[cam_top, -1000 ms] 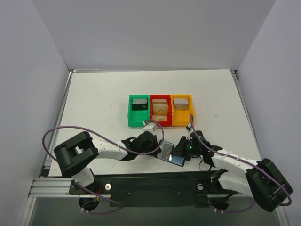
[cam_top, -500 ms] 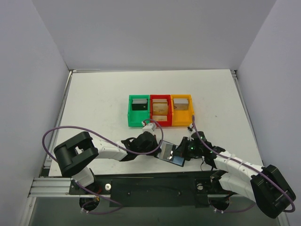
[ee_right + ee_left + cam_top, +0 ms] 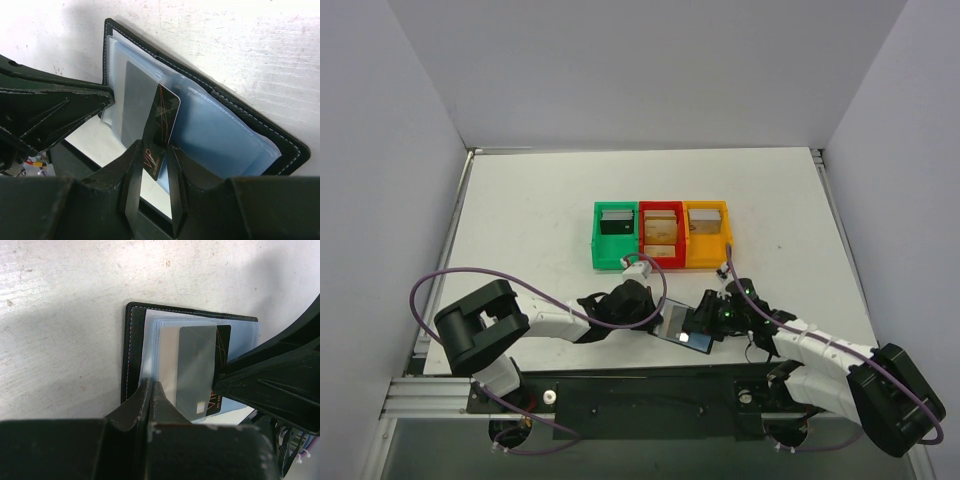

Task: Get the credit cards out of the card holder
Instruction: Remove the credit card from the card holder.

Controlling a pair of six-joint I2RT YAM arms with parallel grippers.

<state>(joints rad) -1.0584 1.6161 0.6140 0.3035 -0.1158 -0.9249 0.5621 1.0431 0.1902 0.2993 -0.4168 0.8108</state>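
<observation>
The card holder point(image 3: 682, 329) lies open by the table's front edge, black-rimmed point(image 3: 134, 340) with clear pale blue sleeves point(image 3: 220, 135). My left gripper point(image 3: 151, 387) is shut on the left edge of its sleeves, seen from above at the left gripper point(image 3: 655, 314). A grey credit card point(image 3: 196, 365) shows inside a sleeve. A black credit card marked VIP point(image 3: 161, 135) sticks out of a sleeve toward my right gripper point(image 3: 154, 148). Its jaws stand slightly apart on either side of that card's end, with a gap showing. From above the right gripper point(image 3: 707, 318) sits at the holder's right side.
Green point(image 3: 616, 236), red point(image 3: 661, 236) and orange point(image 3: 708, 236) bins stand in a row behind the holder, each with cards inside. The table's front edge and the black base rail point(image 3: 640, 400) lie just below the holder. White walls surround the table.
My right gripper's jaws have parted around the black card's end. The right forearm shifted slightly. The left gripper and the card holder have stayed put.
</observation>
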